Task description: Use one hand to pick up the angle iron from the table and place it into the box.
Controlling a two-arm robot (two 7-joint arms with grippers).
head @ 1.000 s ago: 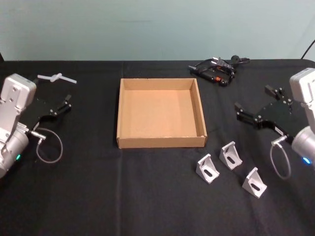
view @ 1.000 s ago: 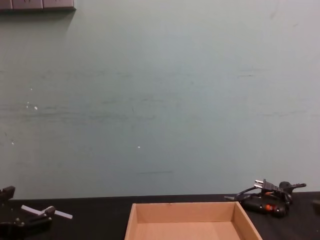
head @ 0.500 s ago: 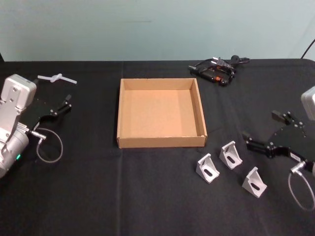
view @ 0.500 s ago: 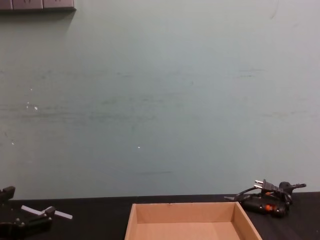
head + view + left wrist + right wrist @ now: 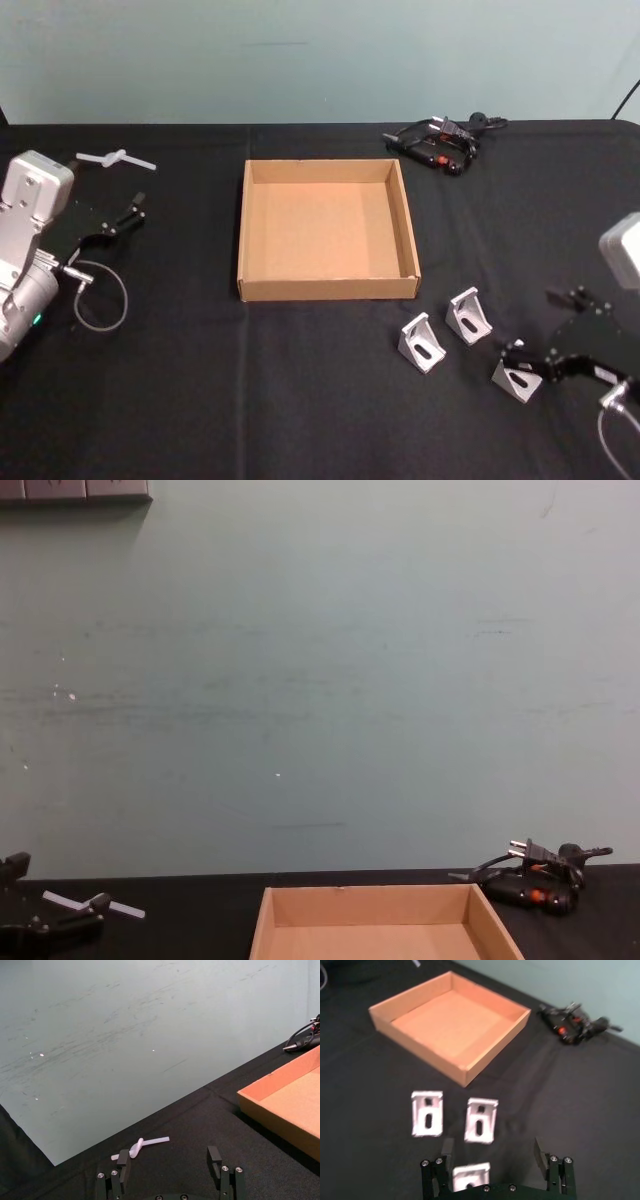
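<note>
Right black toothed gripper (image 5: 492, 1149), fingers released, straddling nearest silver slotted metal angle iron (image 5: 470, 1175), off-centre beside one finger; left black gripper (image 5: 122, 217) parked well apart, likewise released.

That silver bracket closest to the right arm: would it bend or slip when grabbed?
The bracket looks like rigid metal, so it probably won't bend. Its smooth faces may slip when pinched. Resting flat, it seems unlikely to roll.

One angle iron (image 5: 470, 1175) lies partly hidden behind the right gripper (image 5: 493, 1147); the box (image 5: 370, 905) — cropped in the chest view.
</note>
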